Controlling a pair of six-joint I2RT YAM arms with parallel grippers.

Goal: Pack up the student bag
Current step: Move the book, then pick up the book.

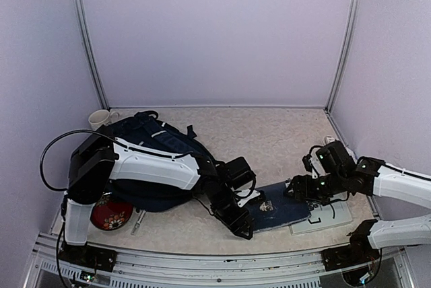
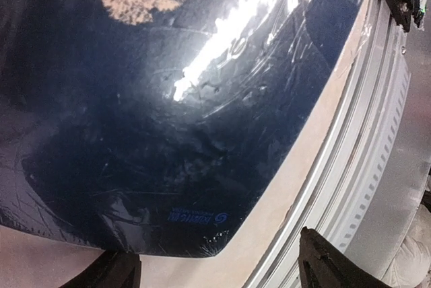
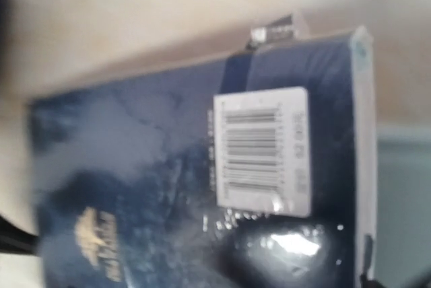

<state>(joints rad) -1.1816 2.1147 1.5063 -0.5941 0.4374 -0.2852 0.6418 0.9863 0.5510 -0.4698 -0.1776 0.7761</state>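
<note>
The beige speckled table [image 1: 269, 133] carries the student bag [image 1: 145, 133] at left; a white mug [image 1: 99, 119] stands behind it; a red round dish [image 1: 111, 214] lies near front; a dark blue book [image 1: 279, 210] overlaps a pale flat pad [image 1: 333, 217].

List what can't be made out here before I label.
- student bag opening: in the top view, the left arm lies across it.
- right gripper, open or shut: fingers cut off at the right wrist frame edges, too small in the top view.
- barcode label text on the blue book: blurred in the right wrist view.
</note>
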